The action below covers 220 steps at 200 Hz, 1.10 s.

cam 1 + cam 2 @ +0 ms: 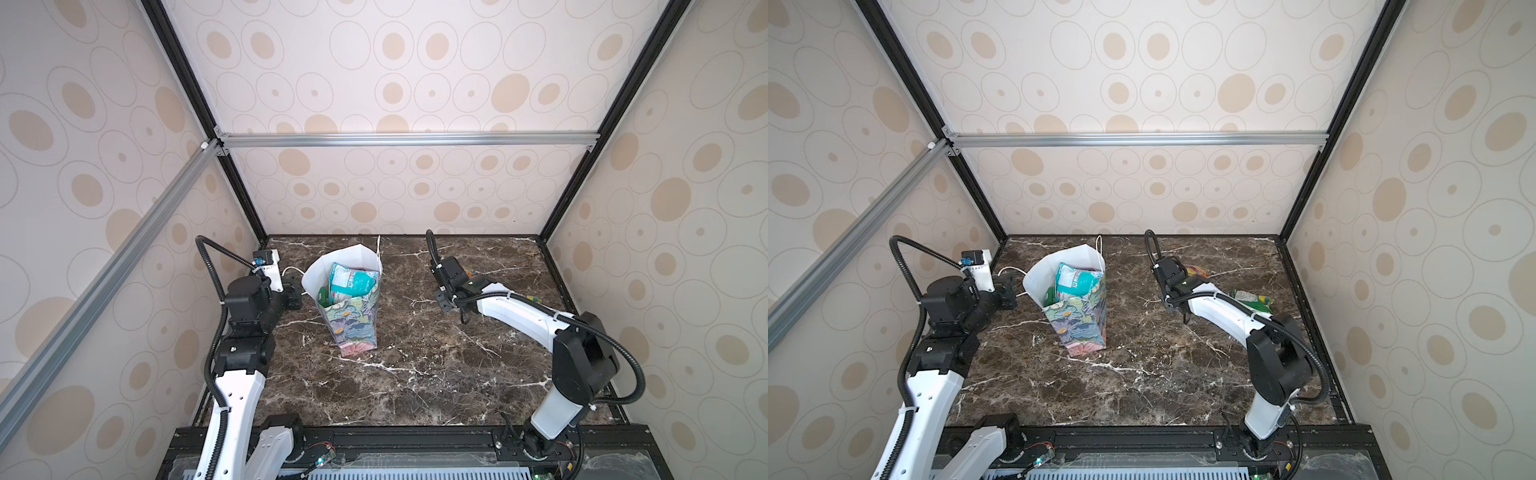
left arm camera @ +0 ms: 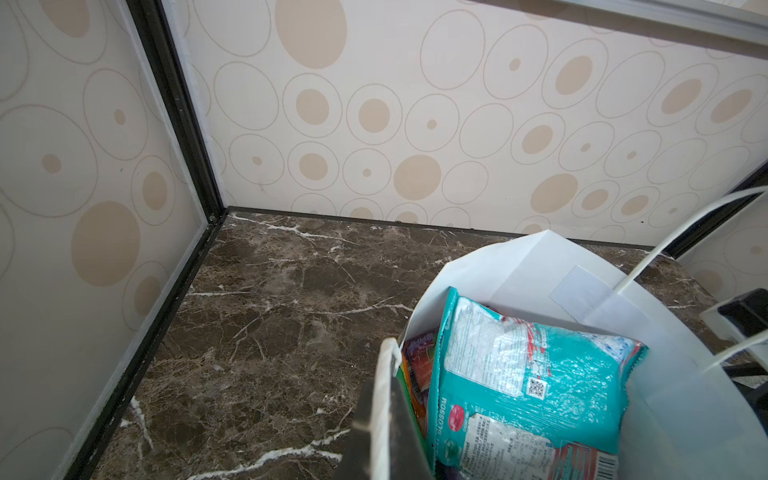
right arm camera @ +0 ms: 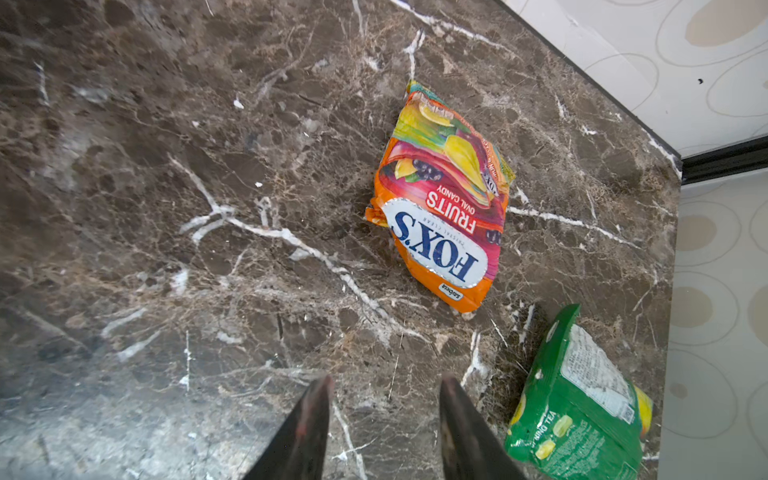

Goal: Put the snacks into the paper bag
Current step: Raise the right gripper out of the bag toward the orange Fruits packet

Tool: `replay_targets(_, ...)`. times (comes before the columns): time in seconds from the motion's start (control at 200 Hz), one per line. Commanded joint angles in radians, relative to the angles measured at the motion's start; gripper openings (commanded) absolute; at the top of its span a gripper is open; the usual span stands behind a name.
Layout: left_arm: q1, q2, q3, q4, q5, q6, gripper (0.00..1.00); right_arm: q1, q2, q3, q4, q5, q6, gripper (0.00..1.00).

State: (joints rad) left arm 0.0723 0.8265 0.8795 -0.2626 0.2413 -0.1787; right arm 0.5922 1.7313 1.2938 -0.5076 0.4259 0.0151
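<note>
Left pincer [image 2: 384, 415] clamped together on the rim of the paper bag [image 1: 357, 324], on the bag's side facing the left edge of the surface [image 1: 415, 374], with the white rim strip pinched between dark fingers [image 2: 365, 432]. Bag stands upright on the dark marble surface, left of middle and toward the back edge, mouth open, white inside, floral print outside. One white cord handle [image 2: 648, 257] arcs up from the far wall of the bag. Teal packet [image 2: 532, 374] sits on top inside the bag, tilted, label side up, below the rim. Edges of purple and orange packets [image 2: 419, 365] show under it along the bag wall; can't count how many are under there. Right pincer [image 3: 386, 378] has its fingers apart, nothing between them, over bare surface right of middle. Orange fruit packet [image 3: 444, 208] marked "FOX'S" lies flat near the tips, not touching, toward the back edge, right of middle. Green packet [image 3: 577, 407] lies flat just beside the orange one, apart from it, closer to the right edge. In both top views the right arm partly hides these two packets. Bag and the loose packets are well apart.
</note>
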Motion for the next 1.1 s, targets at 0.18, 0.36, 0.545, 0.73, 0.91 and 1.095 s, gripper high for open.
replay_targets(0.18,0.007,-0.009,0.007,0.014,-0.001,0.012,0.00,-0.044,0.145,0.094,-0.014,0.005,-0.091,0.46)
replay_targets(0.36,0.007,-0.006,0.009,0.014,-0.001,0.012,0.00,-0.047,0.204,0.111,0.008,0.006,-0.126,0.47)
replay_targets(0.545,0.007,-0.004,0.010,0.012,-0.001,0.012,0.00,-0.048,0.254,0.125,0.037,0.043,-0.172,0.48)
replay_targets(0.73,0.007,-0.006,0.007,0.013,-0.008,0.012,0.00,-0.048,0.281,0.124,0.070,0.088,-0.223,0.48)
replay_targets(0.91,0.007,-0.003,0.008,0.012,-0.006,0.013,0.00,-0.048,0.299,0.128,0.090,0.104,-0.255,0.47)
replay_targets(1.095,0.007,0.002,0.010,0.008,-0.007,0.013,0.00,-0.047,0.310,0.130,0.104,0.119,-0.275,0.45)
